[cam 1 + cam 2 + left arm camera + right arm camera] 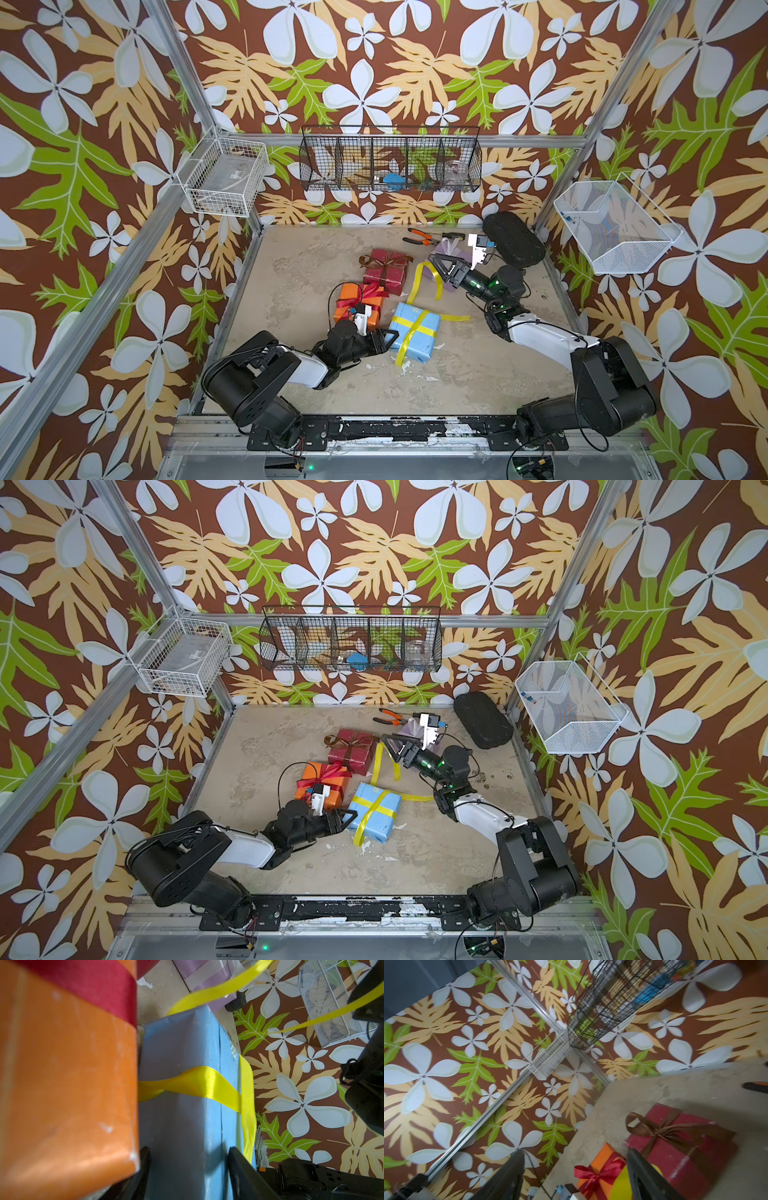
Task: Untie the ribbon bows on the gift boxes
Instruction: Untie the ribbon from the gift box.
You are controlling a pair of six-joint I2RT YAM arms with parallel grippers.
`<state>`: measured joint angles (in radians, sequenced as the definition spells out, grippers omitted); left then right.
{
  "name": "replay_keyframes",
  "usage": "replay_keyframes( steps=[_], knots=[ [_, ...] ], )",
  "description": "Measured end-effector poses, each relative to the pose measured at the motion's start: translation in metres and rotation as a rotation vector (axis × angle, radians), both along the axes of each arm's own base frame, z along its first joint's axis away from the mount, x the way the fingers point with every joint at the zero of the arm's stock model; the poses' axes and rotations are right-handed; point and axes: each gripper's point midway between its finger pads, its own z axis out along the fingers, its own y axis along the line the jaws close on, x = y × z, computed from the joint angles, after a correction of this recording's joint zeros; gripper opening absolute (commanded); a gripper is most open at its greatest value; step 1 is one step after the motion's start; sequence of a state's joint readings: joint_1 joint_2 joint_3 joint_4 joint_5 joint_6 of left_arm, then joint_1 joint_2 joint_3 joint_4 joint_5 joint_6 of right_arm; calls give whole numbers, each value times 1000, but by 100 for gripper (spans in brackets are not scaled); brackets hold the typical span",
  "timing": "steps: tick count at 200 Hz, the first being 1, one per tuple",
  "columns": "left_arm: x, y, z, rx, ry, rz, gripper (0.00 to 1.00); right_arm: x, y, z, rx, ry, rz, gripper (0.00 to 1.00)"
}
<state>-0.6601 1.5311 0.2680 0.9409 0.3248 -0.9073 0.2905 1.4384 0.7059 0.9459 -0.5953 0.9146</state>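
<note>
My left gripper [388, 336] [189, 1151] is part open at the near edge of the light blue gift box [419, 338] [182, 1126]. A yellow ribbon [415, 328] crosses the box's top. One long loose tail [435, 277] arches up to my right gripper [434, 262] [575, 1153], which is open, and the yellow ribbon [620, 1184] rests against one finger. The orange box [353, 303] has a tied red bow [372, 291]. The dark red box [386, 274] has a tied brown bow [384, 261]. The lilac box [451, 249] with white ribbon is partly hidden behind my right gripper.
Orange-handled pliers [424, 236] and a black oblong case [513, 239] lie at the back right. A black wire basket [390, 160] hangs on the back wall, with white wire baskets on the left wall [224, 178] and right wall [615, 226]. Another yellow tail [455, 318] lies right of the blue box.
</note>
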Motion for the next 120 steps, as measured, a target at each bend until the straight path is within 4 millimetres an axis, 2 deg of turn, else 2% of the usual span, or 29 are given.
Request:
replay_keyframes(
  steps=[29, 60, 75, 86, 120],
  knots=[
    [0, 0, 0, 1, 2, -1, 62, 33, -37, -25, -139, 115, -202, 82],
    [1, -1, 1, 6, 9, -3, 63, 38, -58, -58, -325, 216, -314, 81],
    [0, -3, 0, 7, 16, -13, 63, 31, -64, -74, -392, 259, -326, 78],
    [0, -4, 1, 6, 18, -16, 64, 20, -59, -84, -437, 283, -298, 78],
    [-1, -6, 4, 1, 23, -30, 68, -33, -18, -112, -551, 318, -130, 73]
  ],
)
